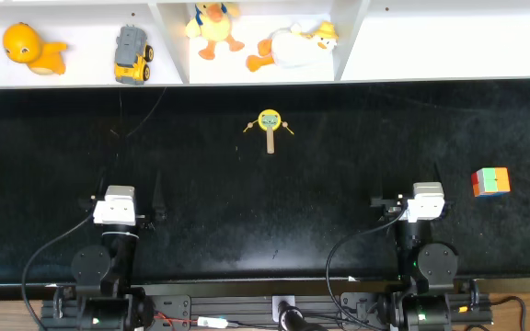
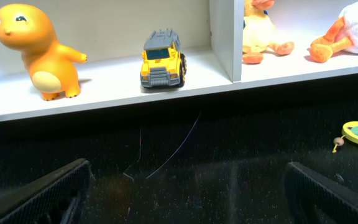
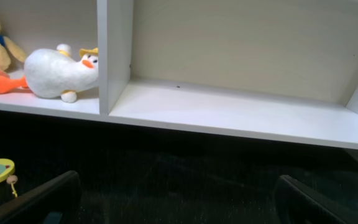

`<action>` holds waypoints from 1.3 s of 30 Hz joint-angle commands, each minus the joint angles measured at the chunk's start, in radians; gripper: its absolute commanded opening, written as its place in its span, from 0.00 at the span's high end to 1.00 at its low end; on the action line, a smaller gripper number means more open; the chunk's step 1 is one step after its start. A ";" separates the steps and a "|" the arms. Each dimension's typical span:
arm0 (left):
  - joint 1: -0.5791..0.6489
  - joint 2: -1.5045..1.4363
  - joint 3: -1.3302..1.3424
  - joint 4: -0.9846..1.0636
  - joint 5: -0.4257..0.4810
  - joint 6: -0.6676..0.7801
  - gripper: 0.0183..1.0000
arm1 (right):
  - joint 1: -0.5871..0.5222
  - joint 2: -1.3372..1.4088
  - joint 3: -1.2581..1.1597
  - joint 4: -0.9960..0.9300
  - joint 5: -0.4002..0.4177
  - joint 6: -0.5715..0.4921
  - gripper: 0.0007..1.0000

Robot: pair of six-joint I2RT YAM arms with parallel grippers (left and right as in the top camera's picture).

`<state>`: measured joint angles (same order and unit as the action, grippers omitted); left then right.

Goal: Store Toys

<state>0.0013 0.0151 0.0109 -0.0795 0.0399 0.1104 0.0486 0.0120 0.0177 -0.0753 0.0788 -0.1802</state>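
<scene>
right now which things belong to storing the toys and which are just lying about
Job: rattle drum and colour cube on table; shelf; stored orange figure, yellow truck, yellow duck, white duck.
Lying about: cables by the arm bases.

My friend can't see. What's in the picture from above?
A rattle drum and a coloured cube lie on a black table in front of the left arm and right arm. Behind, a white shelf holds an orange figure, yellow truck, yellow duck and white duck.
</scene>
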 commanded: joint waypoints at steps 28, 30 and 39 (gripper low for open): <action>-0.005 -0.012 -0.002 -0.004 -0.008 -0.011 0.00 | 0.353 1.007 0.780 -0.602 0.047 0.482 0.00; -0.005 -0.012 -0.002 -0.004 -0.008 -0.011 0.00 | 0.409 1.117 0.846 -0.647 0.050 0.546 0.00; -0.005 -0.012 -0.002 -0.004 -0.008 -0.011 0.00 | 0.607 1.513 1.035 -0.613 0.205 0.703 0.00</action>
<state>0.0013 0.0151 0.0109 -0.0795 0.0399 0.1104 0.6147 1.4654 0.9886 -0.6994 0.1810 0.4267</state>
